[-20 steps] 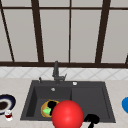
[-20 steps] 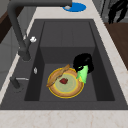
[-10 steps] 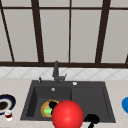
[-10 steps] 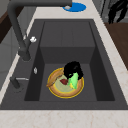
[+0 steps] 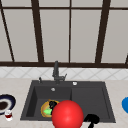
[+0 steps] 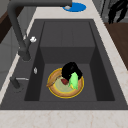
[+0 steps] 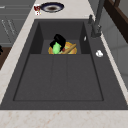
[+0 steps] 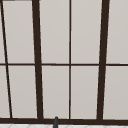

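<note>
- Left hand point(image 5: 52, 104): down in the deep left basin of the dark grey double sink point(image 5: 90, 100), over the round yellow-rimmed plate point(image 6: 56, 93) on the basin floor. In the left side view the hand point(image 6: 70, 71) sits at the plate's 1 o'clock edge, fingers curled down onto a bright green object point(image 6: 74, 80); it appears to grip it.
- Green object: on the plate, right of centre in the left side view, touching the hand. In the right side view it point(image 7: 56, 47) lies directly below the hand point(image 7: 59, 40), at the plate's 9 o'clock.
- Also on the plate: a small dark red piece point(image 6: 64, 81) just beside the green object, and a brown wooden stick-like item point(image 6: 52, 82) lying across the rim at 9 o'clock.
- Right hand point(image 5: 91, 119): hangs in the air at the sink's front edge, at 5 o'clock in the front view; whether its fingers are open or closed cannot be told.
- Large red sphere point(image 5: 67, 114): at 6 o'clock in the front view, covering part of the plate.
- Dark tap point(image 5: 56, 72): behind the sink at 12 o'clock.
- Counter: dark blue round dish point(image 5: 6, 103) and small red-and-white cup point(image 5: 8, 115) at 9 o'clock; blue round plate point(image 5: 125, 104) at 3 o'clock.
</note>
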`<state>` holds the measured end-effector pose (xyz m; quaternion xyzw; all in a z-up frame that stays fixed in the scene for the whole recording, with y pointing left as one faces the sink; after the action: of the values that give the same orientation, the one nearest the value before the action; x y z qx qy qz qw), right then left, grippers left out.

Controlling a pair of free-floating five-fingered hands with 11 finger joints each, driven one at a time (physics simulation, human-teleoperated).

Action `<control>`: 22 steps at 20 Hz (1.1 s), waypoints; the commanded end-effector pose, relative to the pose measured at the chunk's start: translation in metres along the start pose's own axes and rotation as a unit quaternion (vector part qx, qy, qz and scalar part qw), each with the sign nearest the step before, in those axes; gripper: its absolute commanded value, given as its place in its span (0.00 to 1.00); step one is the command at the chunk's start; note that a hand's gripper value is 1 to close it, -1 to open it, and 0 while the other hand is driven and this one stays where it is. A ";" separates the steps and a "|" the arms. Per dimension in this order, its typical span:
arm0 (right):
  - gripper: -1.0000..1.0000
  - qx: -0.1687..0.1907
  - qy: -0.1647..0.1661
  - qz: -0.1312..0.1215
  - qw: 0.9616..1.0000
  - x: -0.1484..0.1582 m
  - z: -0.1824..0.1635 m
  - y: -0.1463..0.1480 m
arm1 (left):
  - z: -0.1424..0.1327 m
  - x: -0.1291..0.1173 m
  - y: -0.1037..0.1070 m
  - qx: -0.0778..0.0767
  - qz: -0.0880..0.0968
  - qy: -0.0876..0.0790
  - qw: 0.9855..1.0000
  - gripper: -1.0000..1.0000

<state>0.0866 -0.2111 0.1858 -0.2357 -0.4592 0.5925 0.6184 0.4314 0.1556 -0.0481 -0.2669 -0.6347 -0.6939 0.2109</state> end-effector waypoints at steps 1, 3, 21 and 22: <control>0.50 0.000 0.000 0.000 1.000 0.000 0.000 0.000 | -0.004 -0.028 -0.011 -0.010 -0.020 -0.009 1.000 1.00; 0.50 0.000 0.000 0.000 1.000 0.000 0.000 0.000 | -0.005 -0.017 -0.012 0.006 0.002 0.000 1.000 1.00; 0.50 0.000 0.000 0.000 1.000 0.000 0.000 0.000 | 0.038 0.060 0.080 -0.010 0.025 -0.014 1.000 0.00; 0.50 0.000 0.000 0.000 1.000 0.000 0.000 0.000 | 0.044 0.065 0.084 -0.009 0.022 -0.015 1.000 0.00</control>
<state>0.0866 -0.2111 0.1858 -0.2357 -0.4592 0.5925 0.6184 0.4395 0.1769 0.0447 -0.2937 -0.6249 -0.6872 0.2258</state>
